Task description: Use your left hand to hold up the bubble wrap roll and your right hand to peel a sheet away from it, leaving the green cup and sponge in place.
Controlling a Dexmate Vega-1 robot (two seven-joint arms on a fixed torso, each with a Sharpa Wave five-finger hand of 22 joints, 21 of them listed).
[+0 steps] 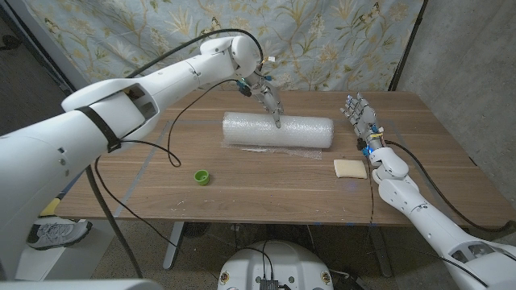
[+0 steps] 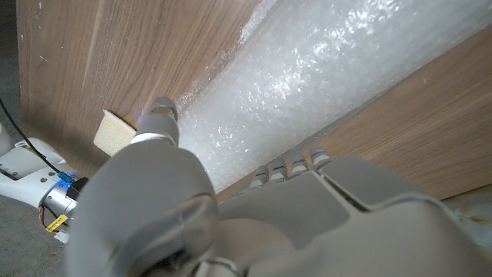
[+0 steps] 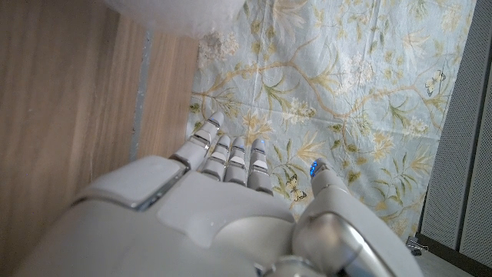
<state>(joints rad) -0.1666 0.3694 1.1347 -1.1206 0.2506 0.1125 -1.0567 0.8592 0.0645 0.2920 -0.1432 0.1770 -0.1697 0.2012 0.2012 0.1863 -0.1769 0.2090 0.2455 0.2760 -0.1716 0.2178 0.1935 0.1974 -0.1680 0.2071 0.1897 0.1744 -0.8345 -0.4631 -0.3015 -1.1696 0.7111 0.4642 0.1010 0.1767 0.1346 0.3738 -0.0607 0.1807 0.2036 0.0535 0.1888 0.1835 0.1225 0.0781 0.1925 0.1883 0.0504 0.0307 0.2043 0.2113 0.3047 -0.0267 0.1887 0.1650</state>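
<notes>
While the left hand (image 1: 268, 98) reaches down over the bubble wrap roll (image 1: 278, 131), its fingertips (image 1: 277, 122) touch the roll's top, about midway along its length. Left wrist view: fingers (image 2: 292, 164) lie close together against the roll's (image 2: 323, 85) side, a separate digit (image 2: 163, 115) at its upper-left edge; whether anything is actually gripped, cannot tell. Roll lies on its side on the wooden table (image 1: 242, 181), a loose clear edge of wrap on the wood just under it.

Right hand (image 1: 361, 117) stands upright beyond the roll's end, apart from it, holding nothing. Right wrist view: fingers (image 3: 231, 154) extended, side by side, thumb (image 3: 321, 181) set off from them, pointing toward the floral curtain (image 3: 346, 77).

Sponge (image 1: 350, 167) lies near the right wrist, on the near side of that hand's fingers; it shows beyond the left fingertips too (image 2: 114, 129). Green cup (image 1: 201, 176) sits well away from the left fingers, on the near side of the roll, apart from it.
</notes>
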